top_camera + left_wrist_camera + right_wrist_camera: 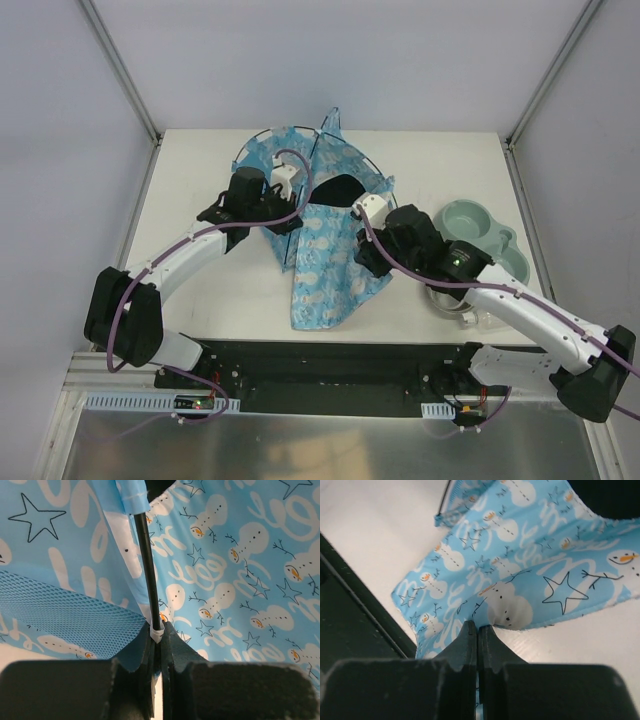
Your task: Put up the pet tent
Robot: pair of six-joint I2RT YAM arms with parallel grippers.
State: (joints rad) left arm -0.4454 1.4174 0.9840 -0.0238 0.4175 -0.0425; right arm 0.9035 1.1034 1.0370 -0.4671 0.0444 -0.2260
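The pet tent [345,165], blue fabric with white snowman print, lies partly collapsed at the back middle of the table, its dark doorway [340,188] facing up. A long blue panel [325,275] of it trails toward the near edge. My left gripper [298,192] is shut on a thin black pole [145,555]; in the left wrist view the gripper [157,632] has blue mesh [60,615] to its left. My right gripper [357,212] is shut on the fabric edge [510,610], well above the table, as the right wrist view shows [478,628].
A green double pet bowl [480,235] stands at the right, with a metal bowl [455,300] partly under my right arm. A black strip [330,365] runs along the table's near edge. White walls and frame posts close in the sides and back.
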